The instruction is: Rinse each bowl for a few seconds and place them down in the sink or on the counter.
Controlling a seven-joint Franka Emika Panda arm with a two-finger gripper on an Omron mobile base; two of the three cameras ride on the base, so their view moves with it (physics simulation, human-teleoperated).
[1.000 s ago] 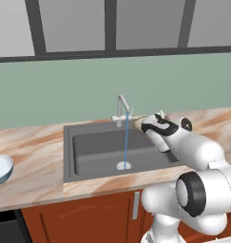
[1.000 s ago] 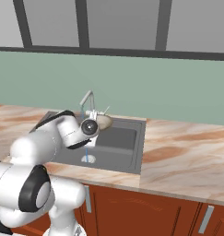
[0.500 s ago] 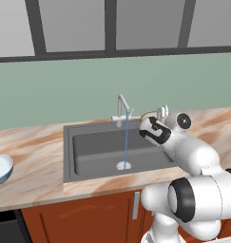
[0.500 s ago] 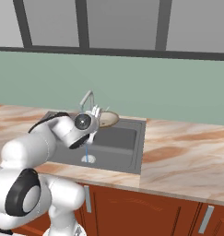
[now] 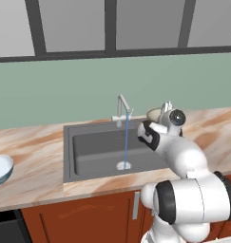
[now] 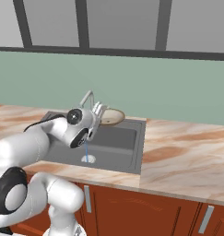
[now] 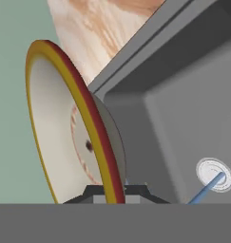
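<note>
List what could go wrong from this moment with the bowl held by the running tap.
1. The hand pinches the beige bowl only by its rim, so it could slip and drop into the sink.
2. The bowl sits beside the water stream, not under it, so it may go unrinsed.
3. Swinging toward the stream could knock the tap.
</note>
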